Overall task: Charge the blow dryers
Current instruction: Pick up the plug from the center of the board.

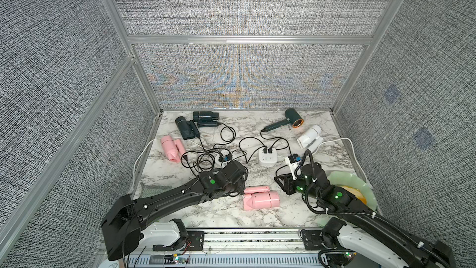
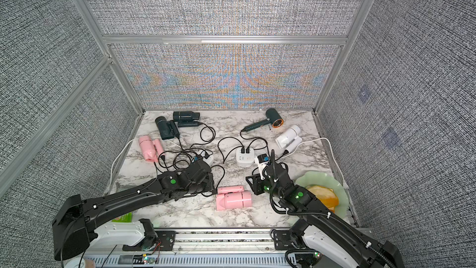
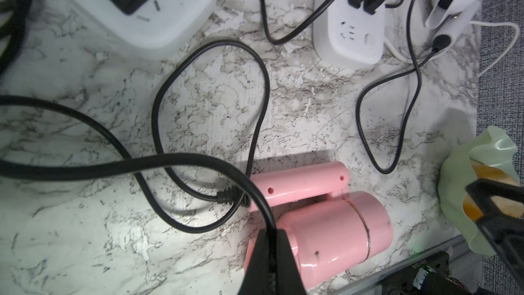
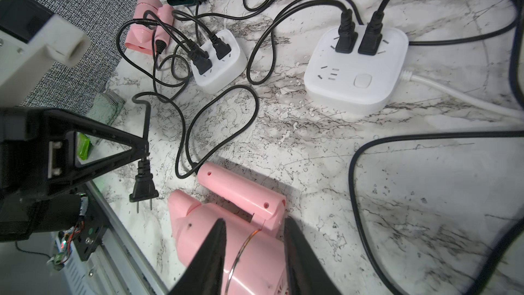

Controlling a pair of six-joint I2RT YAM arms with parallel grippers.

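Five plugs already sit in sockets: three, as far as I can tell, in the left socket block (image 4: 218, 61) and two in the right socket block (image 4: 357, 72), which has one free socket (image 4: 329, 72). By that count five of the blow dryers seem hooked up. They are the dark dryer (image 1: 206, 117) and its dark neighbour (image 1: 186, 128) at 11 o'clock on the counter (image 1: 283, 215), the copper-ringed dryer (image 1: 293, 118) at 1 o'clock, the white dryer (image 1: 310, 137) at 2 o'clock and the far pink dryer (image 1: 171, 148) at 9 o'clock.

Only the near pink dryer (image 1: 260, 198), lying folded at 6 o'clock, is left. Its plug (image 4: 143, 187) hangs loose, prongs down, close over the counter. The left gripper (image 3: 270, 236) has its jaws clenched on the black cord (image 3: 170, 158) just above the plug. The right gripper (image 4: 255, 220) hovers over that dryer's barrel with jaws parted, grasping nothing; I cannot tell whether they touch the pink shell.

What is left, I judge, is to carry the plug to the free socket near the centre, line up the prongs and press it home. The tangle of cords by the left block could snag on the way.
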